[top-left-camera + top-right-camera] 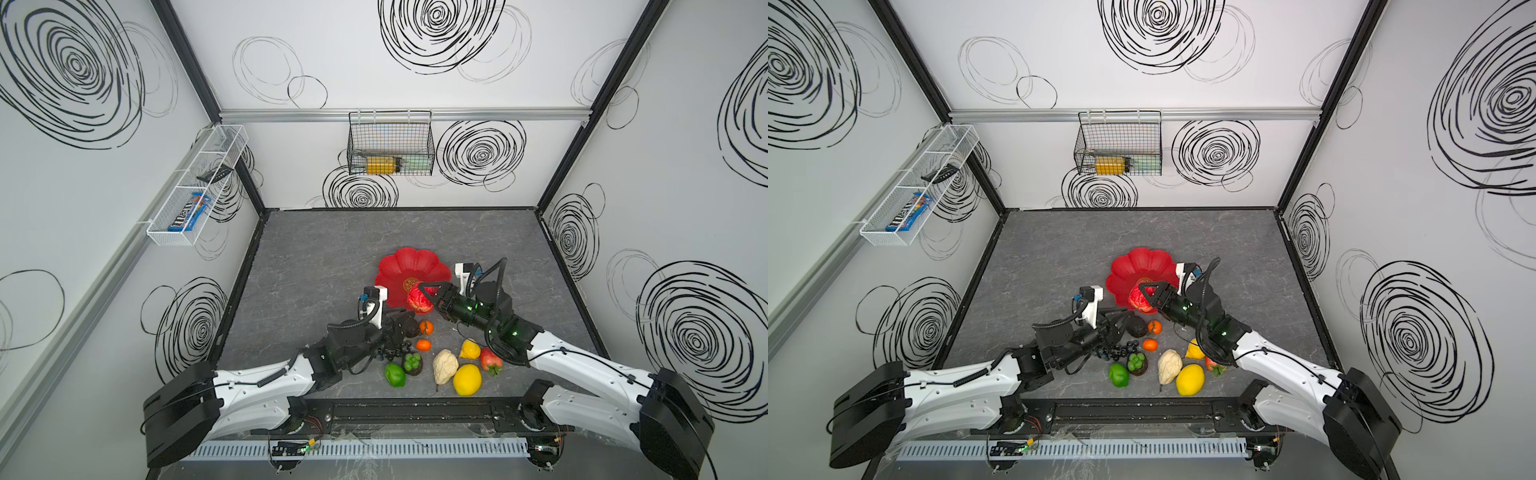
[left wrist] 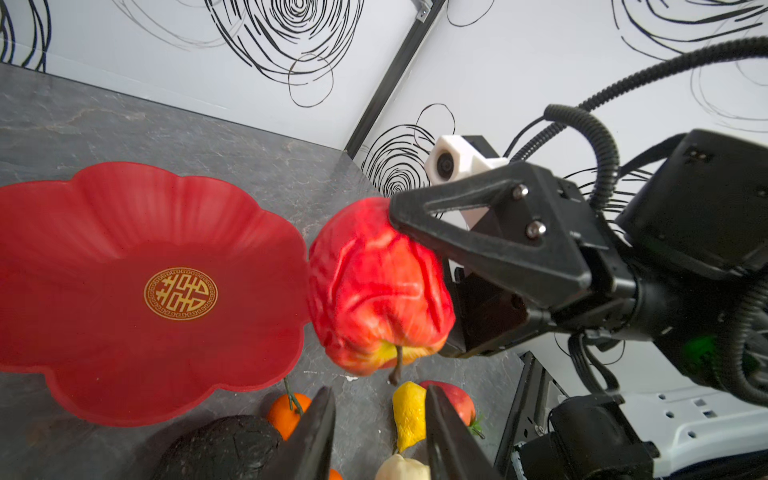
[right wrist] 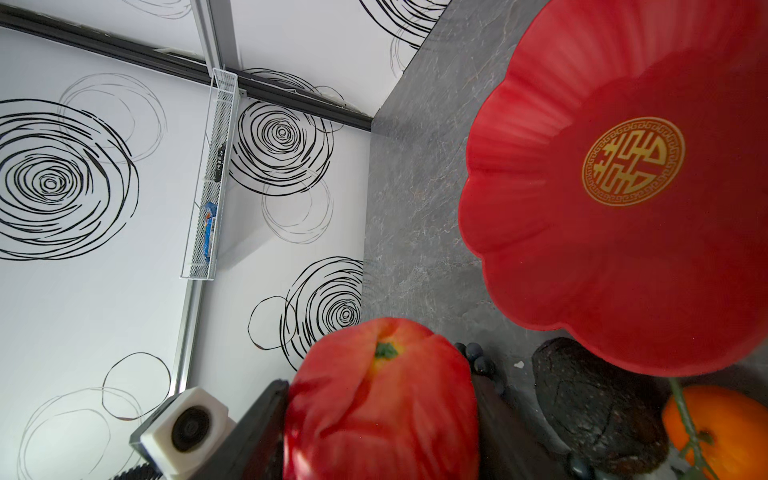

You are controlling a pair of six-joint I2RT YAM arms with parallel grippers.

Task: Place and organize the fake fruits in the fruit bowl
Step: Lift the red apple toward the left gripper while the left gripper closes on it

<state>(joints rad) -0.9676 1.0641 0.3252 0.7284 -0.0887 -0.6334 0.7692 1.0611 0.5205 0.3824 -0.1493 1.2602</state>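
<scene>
The right gripper (image 1: 423, 291) is holding the red apple (image 1: 417, 302) at the rim of the red flower bowl (image 1: 409, 262). The left gripper (image 2: 380, 392) is hanging by the black avocado (image 1: 1137, 326), its jaws standing a little apart.

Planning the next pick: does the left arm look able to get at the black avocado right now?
Probably yes: the left gripper sits just beside the avocado, jaws apart, with nothing in the way.

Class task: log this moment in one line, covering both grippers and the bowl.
right gripper: shut on apple, at bowl rim | left gripper: open, empty, near avocado | bowl: empty
</scene>
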